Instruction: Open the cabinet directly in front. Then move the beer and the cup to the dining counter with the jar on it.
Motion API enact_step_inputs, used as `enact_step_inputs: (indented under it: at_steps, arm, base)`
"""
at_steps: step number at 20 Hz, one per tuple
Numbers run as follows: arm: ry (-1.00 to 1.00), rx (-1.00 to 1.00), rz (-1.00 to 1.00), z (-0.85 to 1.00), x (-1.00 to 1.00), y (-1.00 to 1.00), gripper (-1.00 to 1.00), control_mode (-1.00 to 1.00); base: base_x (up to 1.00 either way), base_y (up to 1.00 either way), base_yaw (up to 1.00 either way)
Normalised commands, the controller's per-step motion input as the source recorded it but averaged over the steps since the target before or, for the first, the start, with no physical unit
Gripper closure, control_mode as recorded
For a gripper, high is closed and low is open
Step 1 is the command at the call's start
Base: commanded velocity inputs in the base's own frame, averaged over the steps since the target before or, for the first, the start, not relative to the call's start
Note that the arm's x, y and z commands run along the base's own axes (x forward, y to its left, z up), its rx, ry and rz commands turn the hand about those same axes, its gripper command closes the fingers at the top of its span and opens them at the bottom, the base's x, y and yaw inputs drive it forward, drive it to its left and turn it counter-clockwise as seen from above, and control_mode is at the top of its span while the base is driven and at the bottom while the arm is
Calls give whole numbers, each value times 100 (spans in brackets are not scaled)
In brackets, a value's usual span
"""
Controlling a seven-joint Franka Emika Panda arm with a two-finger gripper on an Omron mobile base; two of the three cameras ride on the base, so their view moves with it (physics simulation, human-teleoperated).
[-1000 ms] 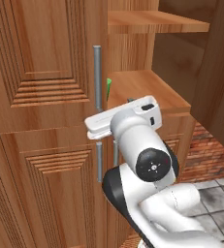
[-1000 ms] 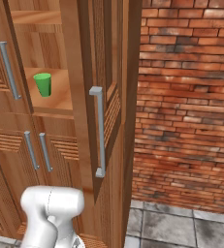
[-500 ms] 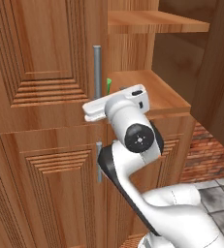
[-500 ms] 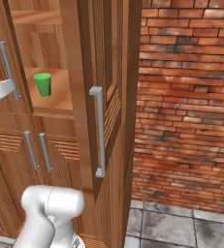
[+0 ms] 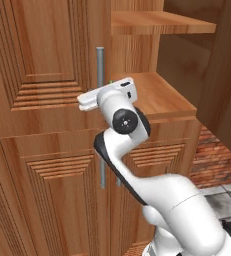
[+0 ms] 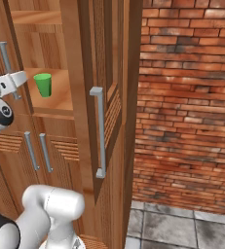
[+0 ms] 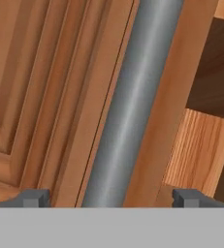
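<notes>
The cabinet is a tall reddish-brown double-door unit. Its right door is swung open, and its left door is shut. My gripper is open and level with the left door's long grey handle. In the hand view the handle runs between my spread fingertips, close in front of the gripper. The plain green cup stands on the wooden shelf inside, and a sliver of it shows above my hand. The beer, the dining counter and the jar are out of view.
Lower cabinet doors with short grey handles sit under the shelf. The open door's bar handle juts out on the right. A red brick wall and grey floor tiles lie beyond it. A second shelf runs higher up.
My hand has risen and swung left, up to the shut left door's handle. The jaws stayed open, and the cup and doors have not moved.
</notes>
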Motion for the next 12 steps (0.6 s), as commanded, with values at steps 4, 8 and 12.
enact_step_inputs:
  at_steps: [4,8,12]
  arm:
    - [0,2,0,-9,93,33,-100,-100]
    - [0,2,0,-16,100,33,-100,-100]
    - [0,0,0,-19,100,33,100,-100]
  base:
    - [0,0,0]
    - [0,0,0]
    - [0,0,0]
